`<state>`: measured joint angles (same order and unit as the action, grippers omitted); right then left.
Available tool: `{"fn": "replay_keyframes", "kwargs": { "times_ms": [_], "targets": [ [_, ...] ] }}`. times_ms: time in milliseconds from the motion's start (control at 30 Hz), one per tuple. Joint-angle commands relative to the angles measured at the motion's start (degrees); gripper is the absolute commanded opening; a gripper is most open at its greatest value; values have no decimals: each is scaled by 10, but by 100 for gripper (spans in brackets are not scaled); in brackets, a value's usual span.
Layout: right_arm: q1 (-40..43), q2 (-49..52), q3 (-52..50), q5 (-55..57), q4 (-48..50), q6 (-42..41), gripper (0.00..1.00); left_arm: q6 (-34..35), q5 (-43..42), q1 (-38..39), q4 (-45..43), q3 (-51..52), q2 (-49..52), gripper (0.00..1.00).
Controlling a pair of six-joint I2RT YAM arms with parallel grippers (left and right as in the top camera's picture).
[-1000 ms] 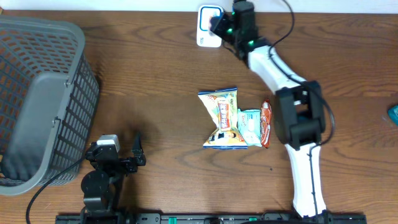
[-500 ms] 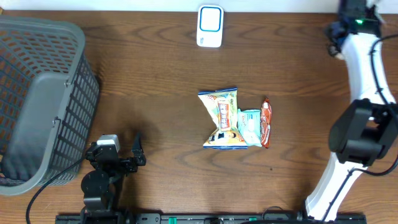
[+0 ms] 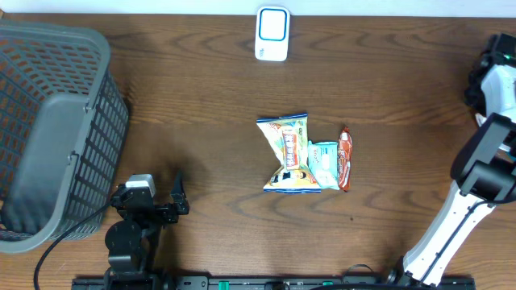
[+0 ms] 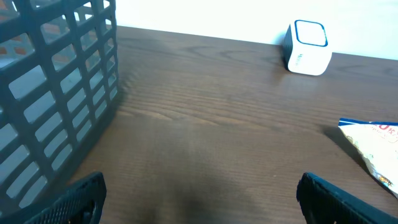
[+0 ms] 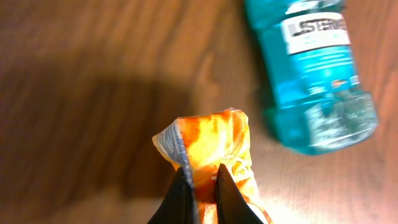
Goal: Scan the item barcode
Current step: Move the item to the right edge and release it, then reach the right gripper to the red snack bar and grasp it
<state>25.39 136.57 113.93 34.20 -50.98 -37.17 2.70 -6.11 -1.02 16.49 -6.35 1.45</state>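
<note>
R gripper (image 5: 201, 174) w/ orange packet (image 5: 211, 140)

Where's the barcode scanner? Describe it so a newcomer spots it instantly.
Look along the far edge of the wooden table. The scanner stands alone there, beyond the central snack packets. It is the only rigid white box with a blue-rimmed face.

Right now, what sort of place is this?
Probably a mock shop checkout: white barcode scanner at the far edge, grey shopping basket at left, snack packets in the middle, an orange packet in the right gripper.
</note>
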Motion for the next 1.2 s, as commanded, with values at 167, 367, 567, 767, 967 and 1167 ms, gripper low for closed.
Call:
{"fn": "replay_keyframes", "kwargs": {
  "times_ms": [167, 367, 567, 767, 967, 1167],
  "targets": [
    [25, -84, 8, -9, 5, 67, 99, -10, -8, -2, 14, 8, -1, 98],
    [-1, -226, 8, -275, -9, 66, 99, -10, -8, -2, 14, 8, -1, 98],
    [-35, -333, 8, -499, -82, 23, 99, -10, -8, -2, 14, 8, -1, 98],
    [-147, -370, 7, -499, -226, -55, 99, -10, -8, -2, 14, 8, -1, 98],
    [-274, -334, -14, -472, -257, 49, 99, -10, -8, -2, 14, 8, -1, 98],
    [-371, -274, -70, -359, -298, 5, 99, -10, -8, -2, 14, 8, -1, 98]
  ]
}}
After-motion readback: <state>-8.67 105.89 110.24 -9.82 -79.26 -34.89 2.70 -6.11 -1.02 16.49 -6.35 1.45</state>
